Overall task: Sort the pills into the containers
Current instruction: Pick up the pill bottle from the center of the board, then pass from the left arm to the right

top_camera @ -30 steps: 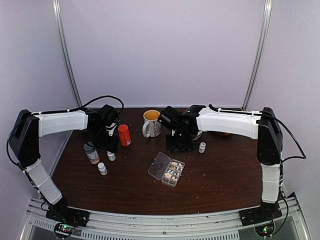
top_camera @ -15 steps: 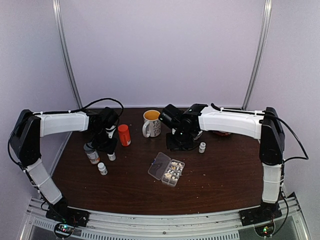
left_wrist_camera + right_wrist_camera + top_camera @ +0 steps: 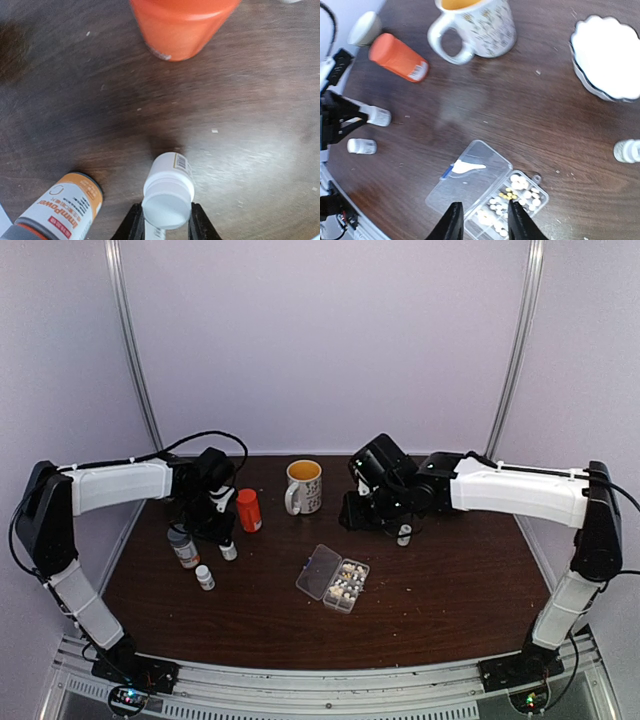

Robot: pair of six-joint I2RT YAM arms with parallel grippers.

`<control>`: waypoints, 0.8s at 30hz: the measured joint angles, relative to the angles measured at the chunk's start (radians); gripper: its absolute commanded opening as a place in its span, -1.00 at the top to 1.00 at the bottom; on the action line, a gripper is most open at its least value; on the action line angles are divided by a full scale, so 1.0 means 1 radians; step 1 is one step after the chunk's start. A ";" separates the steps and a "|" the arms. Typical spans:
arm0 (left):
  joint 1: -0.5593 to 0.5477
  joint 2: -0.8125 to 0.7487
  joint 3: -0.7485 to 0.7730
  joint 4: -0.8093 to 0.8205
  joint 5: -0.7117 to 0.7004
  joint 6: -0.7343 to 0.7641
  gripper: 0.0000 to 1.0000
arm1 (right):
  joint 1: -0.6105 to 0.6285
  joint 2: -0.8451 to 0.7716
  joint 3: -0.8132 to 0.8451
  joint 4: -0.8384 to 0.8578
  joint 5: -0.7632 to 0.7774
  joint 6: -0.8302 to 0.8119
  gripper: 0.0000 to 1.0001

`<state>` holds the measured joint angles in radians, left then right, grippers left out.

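The containers are the compartments of a clear organizer box (image 3: 333, 578) lying with its lid open in the middle of the table. Whitish and yellow-tan pills (image 3: 520, 189) fill the compartments, and the flat lid (image 3: 470, 176) lies beside them. My right gripper (image 3: 485, 221) hangs open above the box with nothing between its fingers; in the top view it (image 3: 358, 510) is behind the box. My left gripper (image 3: 167, 224) is shut on a small white bottle (image 3: 168, 192), which leans over the wood near the orange bottle (image 3: 182, 25).
A flowered mug (image 3: 303, 486) stands at the back centre, with the orange bottle (image 3: 248, 510) to its left. A grey-capped bottle (image 3: 183, 546) and two other small white bottles (image 3: 205, 577) (image 3: 404, 535) stand on the table. A white bowl (image 3: 607, 55) sits at the right.
My left gripper has closed on the small white bottle. The right arm has risen, and its jaws have opened a little.
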<state>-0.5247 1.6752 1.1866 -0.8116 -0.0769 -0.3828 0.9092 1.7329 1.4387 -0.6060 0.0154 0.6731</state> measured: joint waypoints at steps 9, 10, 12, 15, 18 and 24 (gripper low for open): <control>-0.005 -0.154 0.065 -0.018 0.202 0.018 0.70 | 0.000 -0.168 -0.230 0.343 -0.104 -0.063 -0.17; -0.008 -0.162 0.066 -0.018 0.216 0.018 0.70 | 0.000 -0.182 -0.256 0.373 -0.112 -0.062 -0.21; -0.015 -0.166 0.066 -0.019 0.232 0.018 0.74 | 0.000 -0.222 -0.320 0.444 -0.127 -0.061 -0.25; -0.025 -0.158 0.069 -0.035 0.243 0.011 0.77 | 0.000 -0.273 -0.393 0.524 -0.147 -0.055 -0.28; -0.047 -0.142 0.085 -0.087 0.233 -0.015 0.78 | 0.000 -0.295 -0.404 0.617 -0.172 -0.053 -0.37; -0.075 -0.214 0.000 -0.063 0.216 -0.106 0.78 | 0.000 -0.305 -0.375 0.662 -0.176 -0.018 -0.68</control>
<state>-0.5995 1.4609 1.1866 -0.8742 0.1394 -0.4885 0.9096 1.4277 1.0634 0.0559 -0.1608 0.6556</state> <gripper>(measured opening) 0.276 0.772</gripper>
